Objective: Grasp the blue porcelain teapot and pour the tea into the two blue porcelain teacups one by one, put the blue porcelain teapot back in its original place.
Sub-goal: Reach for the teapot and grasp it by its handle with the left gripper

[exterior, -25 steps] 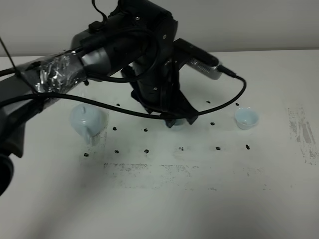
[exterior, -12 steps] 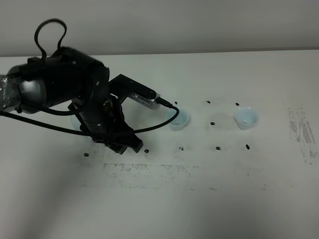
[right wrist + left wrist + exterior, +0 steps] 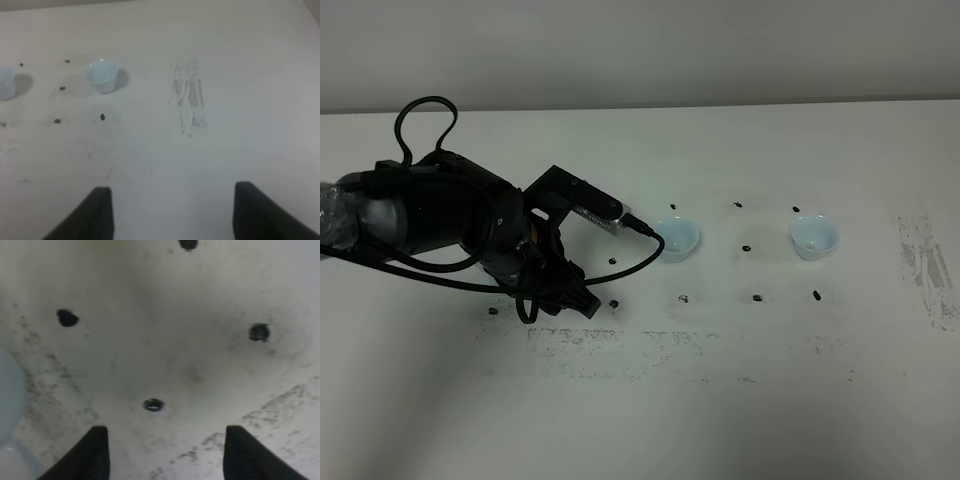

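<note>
Two blue porcelain teacups stand upright on the white table, one at the middle (image 3: 678, 240) and one to its right (image 3: 814, 237). My left arm hangs low over the left side and hides the blue porcelain teapot in the high view. In the left wrist view a pale blue rounded edge of the teapot (image 3: 9, 400) shows just beside one finger. The left gripper (image 3: 570, 298) (image 3: 170, 460) is open over bare table and holds nothing. My right gripper (image 3: 172, 215) is open and empty too. It looks at the right teacup (image 3: 101, 75) and a sliver of the other teacup (image 3: 4, 82).
Small black dot marks (image 3: 682, 298) are scattered over the white table (image 3: 740, 400) around the cups. There are grey scuff patches at the front centre (image 3: 620, 340) and the far right (image 3: 925, 265). The left arm's cable (image 3: 420, 125) loops above it.
The left arm swung from above the middle teacup back to the left and came down. It now covers the teapot, which was in plain sight a second ago. Both cups stayed put.
</note>
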